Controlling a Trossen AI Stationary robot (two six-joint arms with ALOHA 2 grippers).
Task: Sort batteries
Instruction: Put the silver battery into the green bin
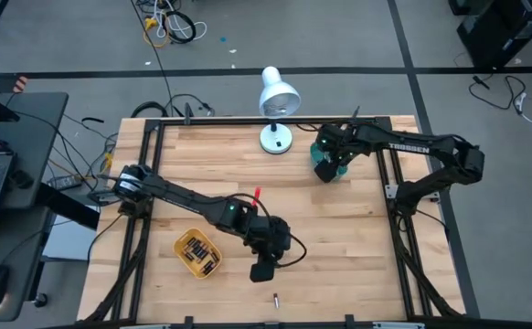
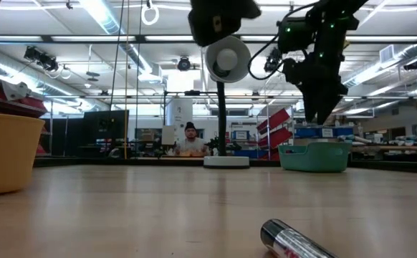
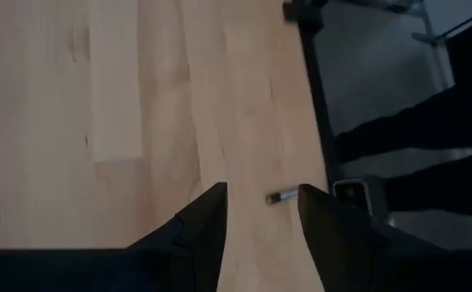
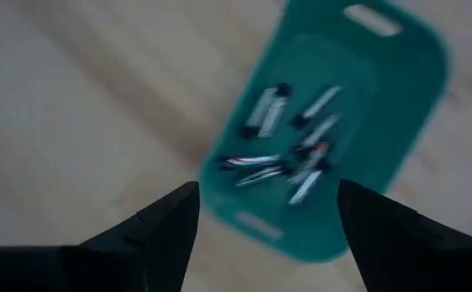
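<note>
Teal tray [image 4: 333, 138]: holds several batteries, right end effector [image 4: 264, 235] above, fingers wide apart, empty
Stray battery [image 1: 276, 298]: near tabletop [image 1: 357, 238] front edge
Left end effector [image 3: 260, 219]: apart, empty, nearby
Risk: could roll off if nudged

My table [image 1: 339, 228] is pale, smooth wood; the battery [image 2: 294, 242] shines like glossy metal; the teal tray [image 4: 398, 105] looks matt plastic.
</note>
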